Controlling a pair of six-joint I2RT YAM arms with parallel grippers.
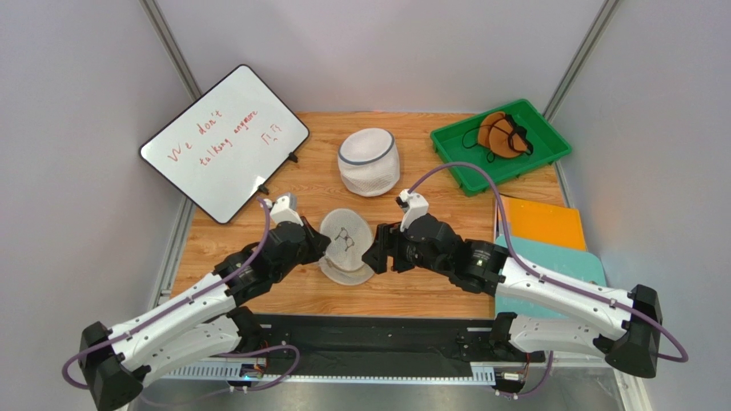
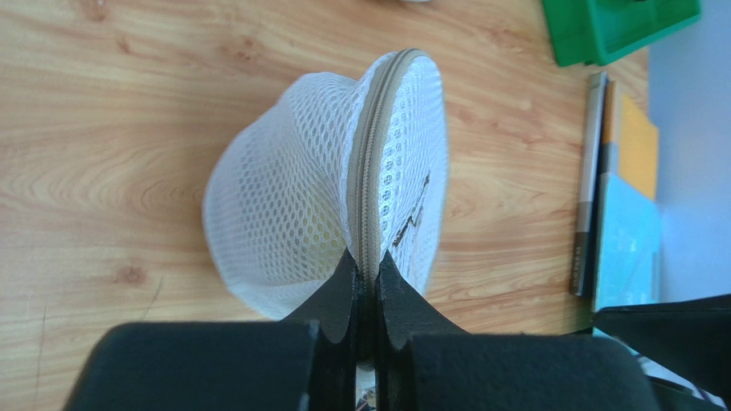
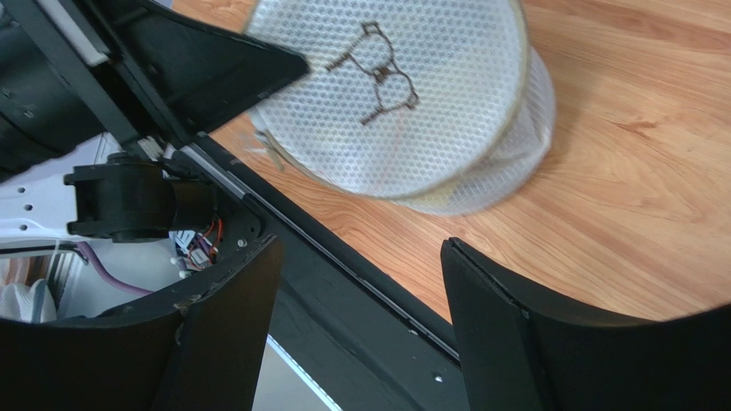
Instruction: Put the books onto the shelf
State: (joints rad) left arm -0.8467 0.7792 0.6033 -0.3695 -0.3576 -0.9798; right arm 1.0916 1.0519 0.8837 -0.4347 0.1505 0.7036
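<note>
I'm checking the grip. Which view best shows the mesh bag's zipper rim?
Left wrist: the zipper rim runs edge-on, large and sharp, into the shut left gripper pinching it. The top external view shows the mesh bag small, from above; the right wrist view shows its flat face, rim blurred.

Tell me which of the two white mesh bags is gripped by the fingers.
The flattened near bag, its zipper rim pinched by the left fingers; the far bag stands upright, untouched.
</note>
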